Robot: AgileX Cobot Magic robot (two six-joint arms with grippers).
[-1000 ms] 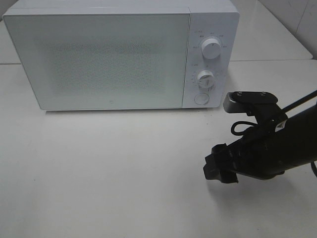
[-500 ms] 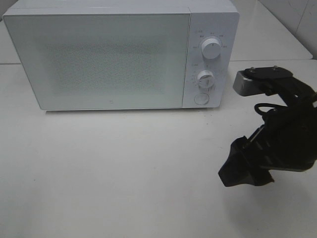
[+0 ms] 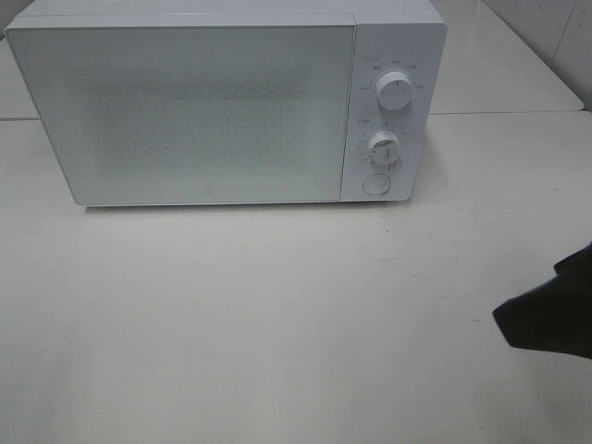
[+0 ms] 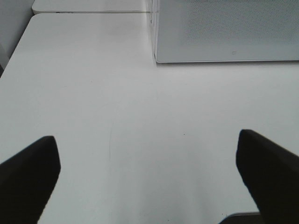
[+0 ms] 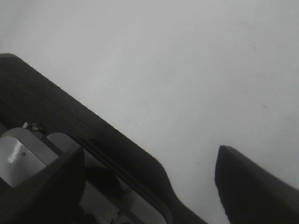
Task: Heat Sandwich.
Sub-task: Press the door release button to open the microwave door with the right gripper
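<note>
Microwave (image 3: 213, 111) was found closed on the table (image 3: 277, 314), its inside hidden; the sandwich could not be seen. Both left hand (image 4: 149, 179) and right hand (image 5: 149, 186) were held wide open, empty.

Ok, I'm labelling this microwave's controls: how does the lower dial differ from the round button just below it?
The lower dial stands out from the control panel as a knob; the round button lies flat, just an outlined circle. The lower dial has fine marks printed around it; the round button has none. The dial also looks slightly wider than the button. Both are white, round, and on the microwave's right side.
</note>
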